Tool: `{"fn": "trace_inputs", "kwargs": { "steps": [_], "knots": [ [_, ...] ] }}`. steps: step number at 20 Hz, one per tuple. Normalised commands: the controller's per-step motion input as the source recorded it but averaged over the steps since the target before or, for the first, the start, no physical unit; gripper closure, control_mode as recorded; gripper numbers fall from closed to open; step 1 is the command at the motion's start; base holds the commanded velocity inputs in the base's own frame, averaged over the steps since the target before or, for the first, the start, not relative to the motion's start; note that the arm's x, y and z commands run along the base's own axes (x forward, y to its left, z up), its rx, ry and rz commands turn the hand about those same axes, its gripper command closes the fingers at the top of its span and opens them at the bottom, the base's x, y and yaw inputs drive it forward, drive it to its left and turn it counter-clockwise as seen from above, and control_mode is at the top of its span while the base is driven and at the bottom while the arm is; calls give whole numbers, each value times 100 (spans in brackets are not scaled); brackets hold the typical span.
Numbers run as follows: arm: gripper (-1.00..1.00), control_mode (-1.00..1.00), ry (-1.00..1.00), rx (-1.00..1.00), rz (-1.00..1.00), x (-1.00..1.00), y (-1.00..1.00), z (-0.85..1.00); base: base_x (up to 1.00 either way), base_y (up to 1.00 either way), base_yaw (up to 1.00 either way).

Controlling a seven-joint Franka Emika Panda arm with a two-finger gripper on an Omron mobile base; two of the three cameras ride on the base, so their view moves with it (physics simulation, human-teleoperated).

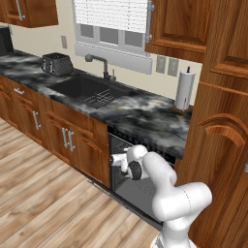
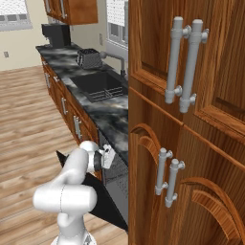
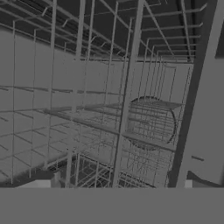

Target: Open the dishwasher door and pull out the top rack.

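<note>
Left base view | marbled dark counter (image 1: 145, 114), wood floor (image 1: 43, 193) | gripper (image 1: 114, 160) spread, holding nothing

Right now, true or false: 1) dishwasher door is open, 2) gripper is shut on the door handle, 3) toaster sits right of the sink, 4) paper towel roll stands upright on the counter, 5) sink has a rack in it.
1) True: the door is down, the gripper at the opening.
2) False: the gripper is open, facing the wire rack inside.
3) False: the toaster is left of the sink.
4) True: the roll stands upright on the counter.
5) True.
</note>
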Motion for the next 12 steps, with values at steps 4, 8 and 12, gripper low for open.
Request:
{"fn": "trace_inputs", "kwargs": {
  "steps": [4, 8, 12],
  "knots": [
    [-100, -100, 22, 10, -4, 4, 0, -37, 0, 0, 0],
    [-100, -100, 24, 14, -3, 0, 4, -46, 0, 0, 0],
    [-100, -100, 25, 19, -3, -13, 21, -56, 0, 0, 0]
  ]
}}
